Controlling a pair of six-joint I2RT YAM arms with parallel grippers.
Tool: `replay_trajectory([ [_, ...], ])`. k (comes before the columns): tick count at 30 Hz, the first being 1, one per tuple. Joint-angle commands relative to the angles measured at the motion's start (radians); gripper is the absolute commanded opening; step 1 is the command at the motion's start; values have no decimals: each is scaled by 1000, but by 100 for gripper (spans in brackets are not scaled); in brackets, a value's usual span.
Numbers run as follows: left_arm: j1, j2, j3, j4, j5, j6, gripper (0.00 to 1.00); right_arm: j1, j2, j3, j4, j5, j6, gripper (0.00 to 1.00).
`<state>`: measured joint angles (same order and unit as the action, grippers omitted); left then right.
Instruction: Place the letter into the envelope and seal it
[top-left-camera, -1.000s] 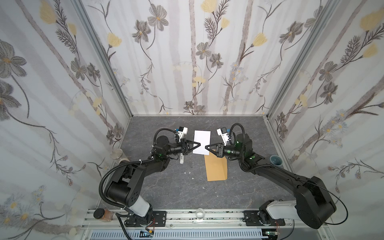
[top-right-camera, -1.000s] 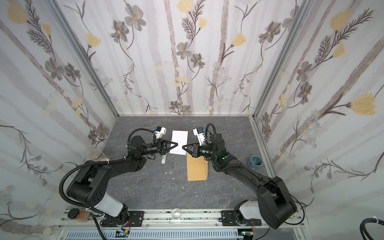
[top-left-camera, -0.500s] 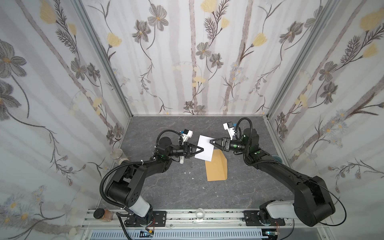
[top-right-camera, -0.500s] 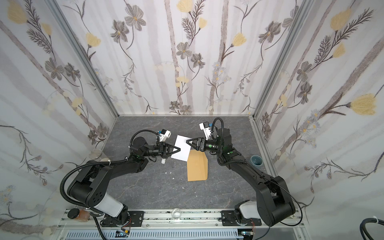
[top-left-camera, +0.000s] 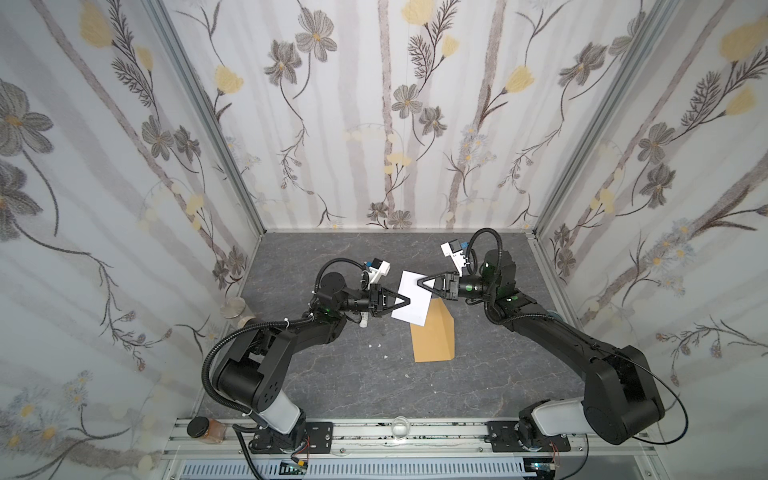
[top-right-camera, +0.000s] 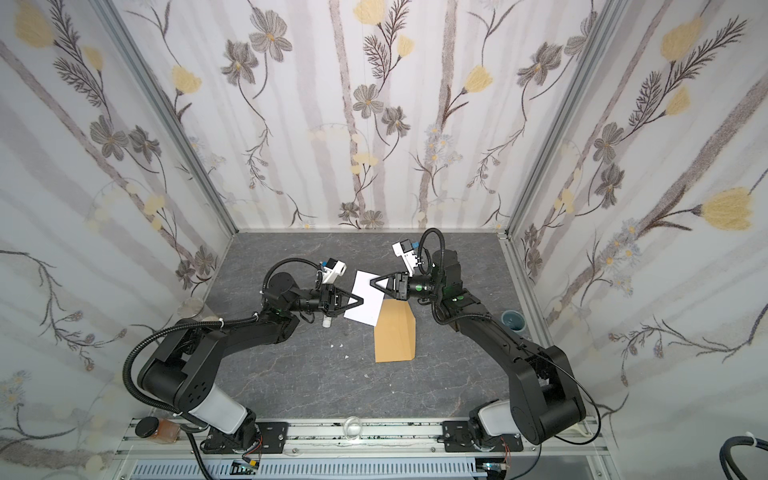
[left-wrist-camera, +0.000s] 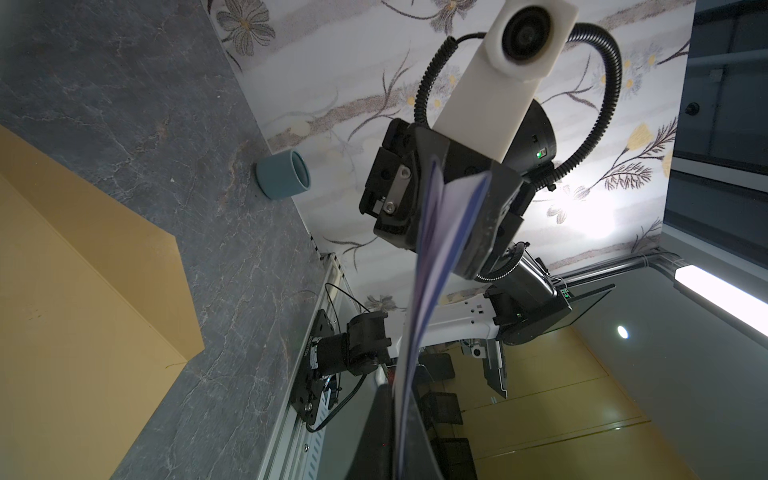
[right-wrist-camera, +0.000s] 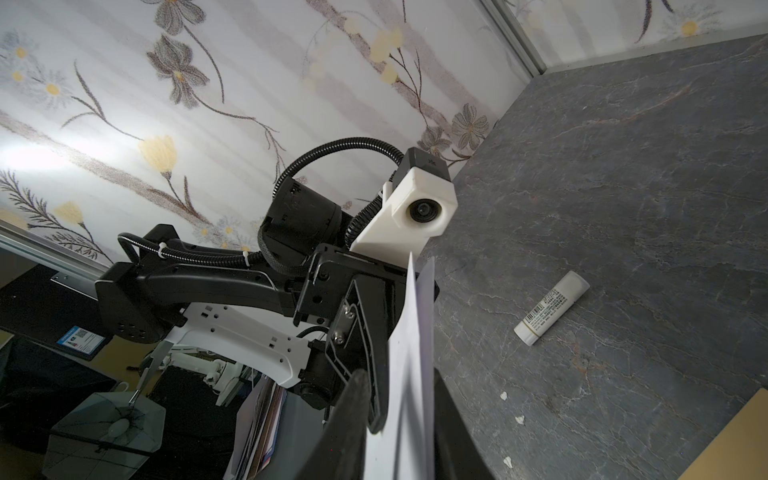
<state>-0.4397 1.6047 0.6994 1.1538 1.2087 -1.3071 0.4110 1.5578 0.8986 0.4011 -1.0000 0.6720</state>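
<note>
One letter (top-left-camera: 415, 309) hangs clamped by both the left gripper (top-left-camera: 409, 300) and right gripper (top-left-camera: 418, 282), above one envelope (top-left-camera: 434, 340).

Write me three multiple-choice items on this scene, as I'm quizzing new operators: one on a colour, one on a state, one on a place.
1. The envelope is:
A. white
B. tan-brown
C. blue

2. The letter is:
A. lying flat
B. inside the envelope
C. held up in the left gripper

3. The glue stick lies:
A. on the envelope
B. on the bare table
C. on the letter

Answers:
1 B: both top views show it kraft brown.
2 C: the left wrist view shows the sheet running out from between the shut jaws, off the table.
3 B: the right wrist view shows it on grey stone, apart from the envelope.
</note>
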Motion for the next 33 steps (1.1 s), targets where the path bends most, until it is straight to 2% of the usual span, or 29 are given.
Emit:
replay_trajectory([
  [1, -1, 4, 12, 42, 20, -9, 0, -1, 9, 9, 12, -25, -12, 17],
  [3, -2, 6, 14, 41, 19, -10, 0, -1, 10, 10, 11, -24, -12, 3],
  [5, -2, 9, 17, 41, 14, -14, 4, -1, 4, 10, 13, -11, -12, 0],
  [6, 0, 11, 17, 41, 10, -17, 17, -1, 1, 10, 12, -2, -11, 0],
  [7, -2, 10, 20, 41, 5, -15, 39, -1, -4, 9, 14, 8, -10, 0],
  [9, -2, 4, 17, 41, -25, -11, 44, -1, -16, 5, 27, 33, -2, 0],
  [11, 0, -6, 13, 43, -73, -9, 54, -1, -35, -11, 72, 69, 28, 0],
  [14, -1, -28, -9, 48, -165, -8, 59, -3, -58, -43, 143, 133, 83, 0],
  [19, -6, -74, -76, 62, -357, -6, 61, -5, -105, -115, 274, 267, 174, 0],
  [24, -49, -130, -141, 83, -505, 32, 62, -6, -126, -188, 387, 360, 268, 0],
  [27, -86, -140, -164, 90, -555, 51, 62, -6, -120, -220, 484, 376, 340, 0],
  [33, -143, -127, -187, 125, -640, 61, 60, 3, -107, -259, 562, 424, 403, 0],
])
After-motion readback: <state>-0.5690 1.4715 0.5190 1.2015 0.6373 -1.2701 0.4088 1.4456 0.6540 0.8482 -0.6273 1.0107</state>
